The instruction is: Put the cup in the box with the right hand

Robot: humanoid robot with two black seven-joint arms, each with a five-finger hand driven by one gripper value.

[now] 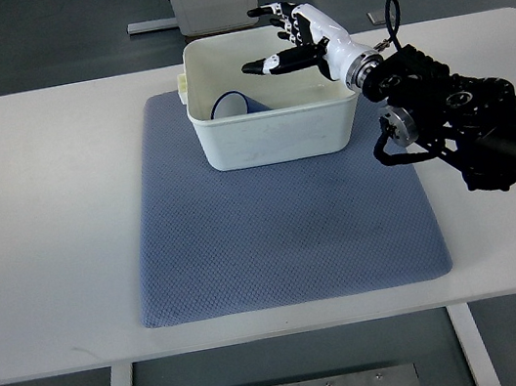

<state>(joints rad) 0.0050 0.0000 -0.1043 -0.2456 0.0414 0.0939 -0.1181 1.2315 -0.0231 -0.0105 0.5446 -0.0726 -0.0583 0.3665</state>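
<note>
Lying in one box (273,136), one cup (236,106), apparently sideways

No text, label, brand, number or sign can be read anywhere in the top view.

You see one arm, entering from the right edge. Its right hand (297,38) has a glossy white shell over palm and back, with black segmented fingers (266,66) showing white patches at the joints. A silver metal ring forms the wrist. The forearm (469,123) is matte black, built of blocky housings and round joint caps. A black cable (393,17) loops above the wrist.
</note>
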